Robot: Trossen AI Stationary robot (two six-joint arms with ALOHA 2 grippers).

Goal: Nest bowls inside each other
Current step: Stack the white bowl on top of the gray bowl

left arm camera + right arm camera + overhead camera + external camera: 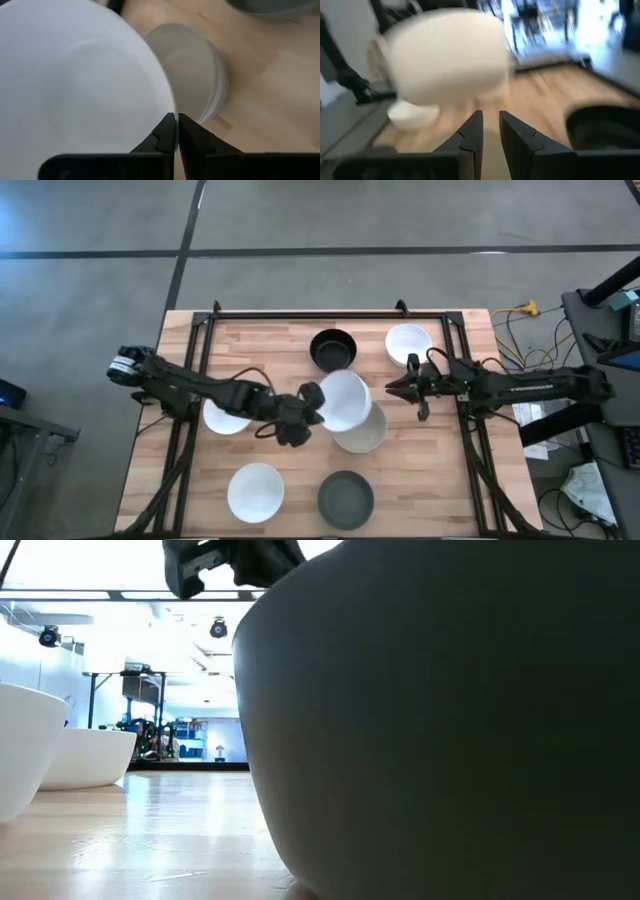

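My left gripper (312, 406) (176, 120) is shut on a white bowl (343, 399) near the table's middle. That bowl hangs partly over a pale grey-green bowl (364, 430) (192, 70), which stands on the wood. My right gripper (393, 389) (490, 122) hovers just right of the held bowl (447, 55), fingers a little apart with nothing between them. Also on the table are a glossy black bowl (332, 348), a dark grey bowl (345, 499) and white bowls (408, 343) (255, 492) (222, 420). My left gripper pinches the white bowl's rim (169, 102) on its left-hand side, one finger inside the bowl and one outside. The fingers come level-to-slanting from the table's left. The bowl is lifted clear of the wood and tilted, over the grey-green bowl's back-left part.
The low view is filled by the dark grey bowl's wall (450, 740), with two white bowls (90, 755) (20, 755) to its left. A dark rail frame (330, 312) runs round the tabletop. Bare wood (430, 470) lies at the near right.
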